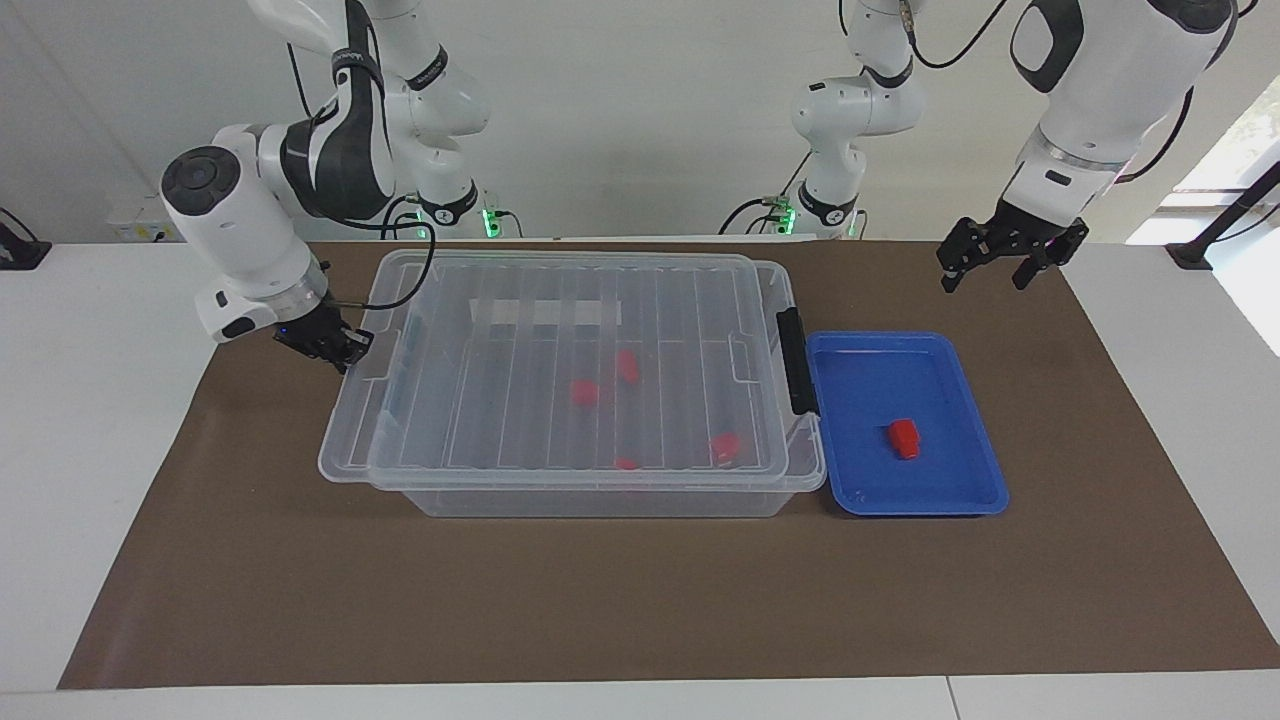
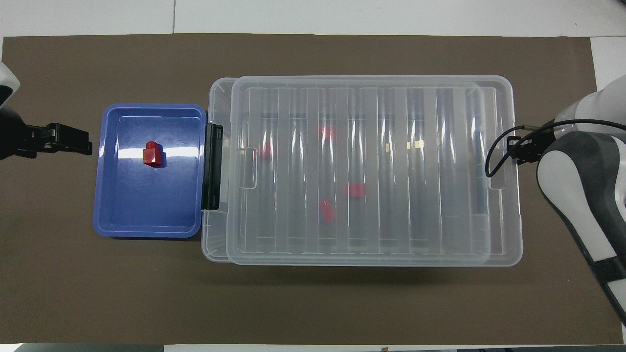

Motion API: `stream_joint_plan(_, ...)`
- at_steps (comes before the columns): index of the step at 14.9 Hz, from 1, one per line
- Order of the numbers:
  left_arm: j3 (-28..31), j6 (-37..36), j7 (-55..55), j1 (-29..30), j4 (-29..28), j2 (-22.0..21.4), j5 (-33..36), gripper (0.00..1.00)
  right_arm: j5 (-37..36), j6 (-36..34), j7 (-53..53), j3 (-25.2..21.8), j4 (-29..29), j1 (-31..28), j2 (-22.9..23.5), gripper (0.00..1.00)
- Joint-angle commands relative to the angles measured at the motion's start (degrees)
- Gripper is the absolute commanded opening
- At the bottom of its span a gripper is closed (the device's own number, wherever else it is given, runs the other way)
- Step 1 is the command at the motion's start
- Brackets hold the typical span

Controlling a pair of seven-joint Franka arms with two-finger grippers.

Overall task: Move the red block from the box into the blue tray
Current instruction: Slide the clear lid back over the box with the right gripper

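One red block (image 1: 905,438) (image 2: 152,155) lies in the blue tray (image 1: 870,380) (image 2: 146,205). The tray sits against the box (image 1: 600,497) (image 2: 214,244) at the left arm's end of the table. Several more red blocks (image 1: 584,392) (image 2: 357,190) show through the ribbed lid (image 1: 500,420) (image 2: 381,234), which rests on the box slid a little toward the right arm's end. My right gripper (image 1: 350,348) (image 2: 517,149) is shut on the lid's rim at that end. My left gripper (image 1: 985,268) (image 2: 68,139) hangs open and empty over the mat beside the tray.
A black latch (image 1: 795,360) (image 2: 212,166) sits on the box's short end that faces the tray. A brown mat (image 1: 640,600) (image 2: 313,303) covers the table under everything. The right arm's cable (image 2: 494,151) loops over the lid's end.
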Motion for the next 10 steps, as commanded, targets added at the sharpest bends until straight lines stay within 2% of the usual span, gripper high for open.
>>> stream_joint_plan(1,-0.3,-0.6,0.4,0.5,-1.1,-1.5,-0.1,1.0,1.8,2.1,2.8,1.6,-1.9,-0.4,-1.5,0.0)
stream_joint_plan(10,-0.2,-0.6,0.4,0.6,-1.1,-1.4,-0.1,1.0,1.8,2.2,2.8,1.8,-2.4,-0.4,-1.7,0.0)
